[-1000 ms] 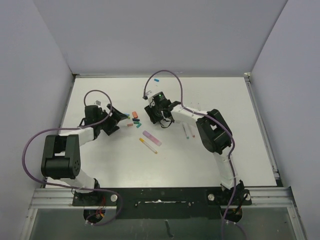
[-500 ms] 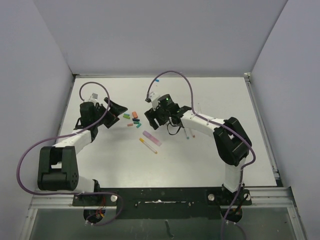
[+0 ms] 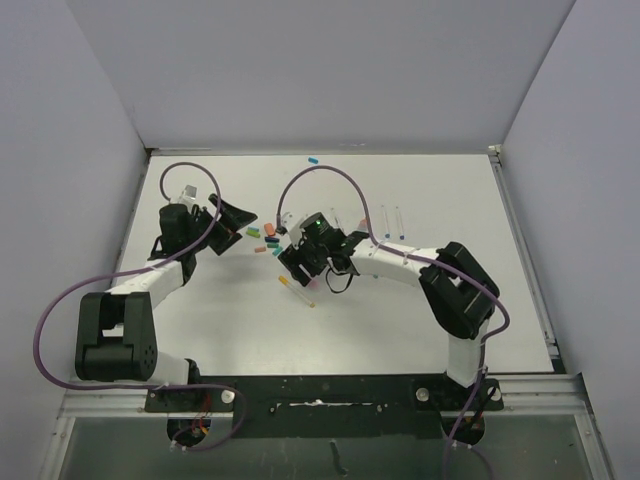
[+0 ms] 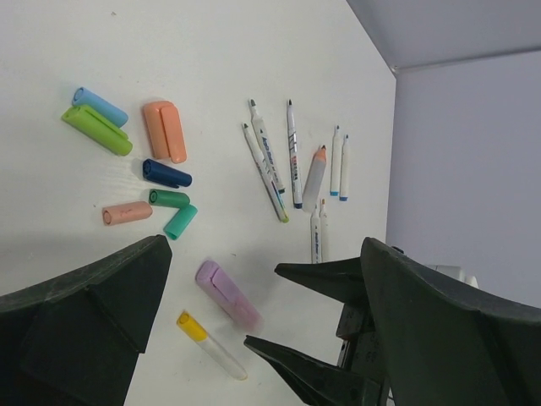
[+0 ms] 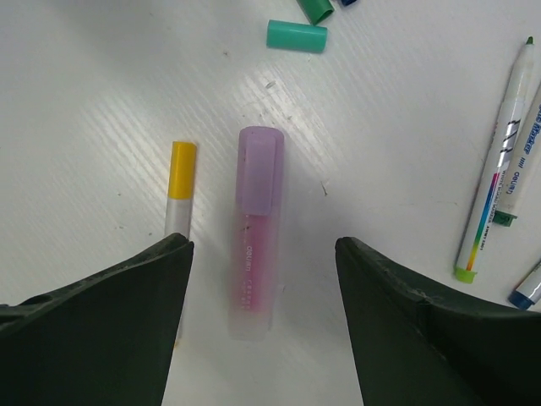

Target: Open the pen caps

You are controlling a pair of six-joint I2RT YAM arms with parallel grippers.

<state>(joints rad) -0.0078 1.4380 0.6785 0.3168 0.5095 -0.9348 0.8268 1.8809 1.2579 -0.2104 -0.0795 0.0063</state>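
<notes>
Between spread right jaws, mostly hidden from above, lilac highlighter (image 5: pixel 256 228); left jaws spread

counter (image 3: pixel 250 330): white, matte, fine ribbing visible up close
walls (image 3: pixel 320 70): plain grey-lilac panels on the left, far and right edges
rail (image 3: pixel 524 255): metal strip along the right edge, far corner to near corner
plate (image 3: pixel 330 392): black, along near edge, on aluminium frame (image 3: pixel 100 400)
</notes>
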